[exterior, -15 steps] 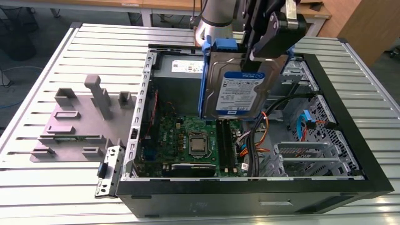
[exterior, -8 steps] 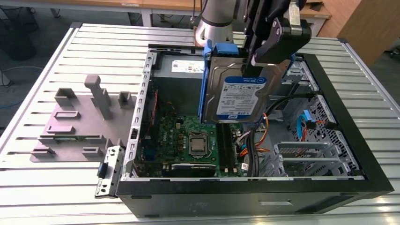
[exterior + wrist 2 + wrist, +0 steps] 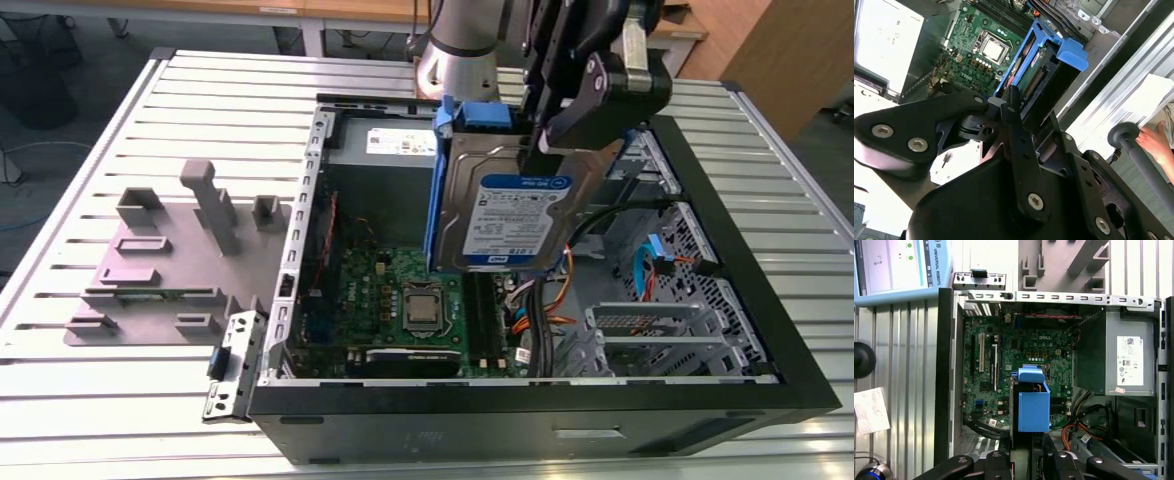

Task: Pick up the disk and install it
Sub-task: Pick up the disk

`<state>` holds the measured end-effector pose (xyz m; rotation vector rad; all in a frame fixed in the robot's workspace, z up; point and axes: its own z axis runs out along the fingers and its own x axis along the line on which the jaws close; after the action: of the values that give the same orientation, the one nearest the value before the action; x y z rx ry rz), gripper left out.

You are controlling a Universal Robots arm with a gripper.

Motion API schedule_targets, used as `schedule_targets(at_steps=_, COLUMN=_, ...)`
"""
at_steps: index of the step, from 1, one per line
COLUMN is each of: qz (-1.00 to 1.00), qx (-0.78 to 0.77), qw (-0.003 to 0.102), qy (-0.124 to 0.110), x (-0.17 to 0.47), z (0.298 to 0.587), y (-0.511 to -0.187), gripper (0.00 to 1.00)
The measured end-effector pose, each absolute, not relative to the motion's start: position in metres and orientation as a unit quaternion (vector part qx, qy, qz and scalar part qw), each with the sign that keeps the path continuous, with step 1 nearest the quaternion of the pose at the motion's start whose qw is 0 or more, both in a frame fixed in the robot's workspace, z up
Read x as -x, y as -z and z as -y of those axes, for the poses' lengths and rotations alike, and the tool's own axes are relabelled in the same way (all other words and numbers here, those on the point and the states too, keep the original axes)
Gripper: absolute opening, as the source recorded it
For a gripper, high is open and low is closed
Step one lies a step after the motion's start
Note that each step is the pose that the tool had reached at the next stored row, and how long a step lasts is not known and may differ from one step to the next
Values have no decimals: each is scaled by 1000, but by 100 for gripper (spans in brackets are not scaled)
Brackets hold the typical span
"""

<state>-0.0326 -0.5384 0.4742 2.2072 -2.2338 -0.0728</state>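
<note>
Your black pincer (image 3: 554,150) is closed tight on the disk (image 3: 501,215), a flat silver metal drive with a white-and-blue label and blue plastic rails. It grips the disk near its upper end, so the disk hangs upright. The disk is in the air over the open black computer case (image 3: 534,425), right above the green circuit board (image 3: 387,290) inside the case.

Watch out. The grip is on one end, so I think a bump or a quick swing could make the disk slip and fall onto the board. The orange wires (image 3: 1070,431) inside the case lie close by and could snag a blue rail.
</note>
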Motion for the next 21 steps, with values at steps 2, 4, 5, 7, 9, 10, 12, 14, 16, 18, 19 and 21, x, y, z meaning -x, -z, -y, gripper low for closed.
schedule_targets(at_steps=2, qz=711, qx=-703, qw=0, qy=23, x=33, z=541, y=-473, gripper=35)
schedule_targets(at_steps=4, qz=711, qx=-703, qw=0, qy=23, x=33, z=543, y=-473, gripper=35)
schedule_targets(at_steps=5, qz=711, qx=-703, qw=0, qy=23, x=33, z=545, y=-472, gripper=35)
schedule_targets(at_steps=7, qz=711, qx=-703, qw=0, qy=23, x=33, z=548, y=-472, gripper=35)
schedule_targets(at_steps=9, qz=711, qx=-703, qw=0, qy=23, x=33, z=550, y=-471, gripper=35)
schedule_targets(at_steps=10, qz=711, qx=-703, qw=0, qy=23, x=32, z=551, y=-471, gripper=35)
schedule_targets(at_steps=12, qz=711, qx=-703, qw=0, qy=23, x=32, z=553, y=-470, gripper=35)
schedule_targets(at_steps=14, qz=711, qx=-703, qw=0, qy=23, x=32, z=555, y=-470, gripper=35)
schedule_targets(at_steps=16, qz=711, qx=-703, qw=0, qy=23, x=31, z=555, y=-469, gripper=35)
schedule_targets(at_steps=18, qz=711, qx=-703, qw=0, qy=23, x=29, z=556, y=-469, gripper=35)
schedule_targets(at_steps=19, qz=711, qx=-703, qw=0, qy=23, x=28, z=556, y=-468, gripper=35)
schedule_targets(at_steps=21, qz=711, qx=-703, qw=0, qy=23, x=26, z=556, y=-468, gripper=35)
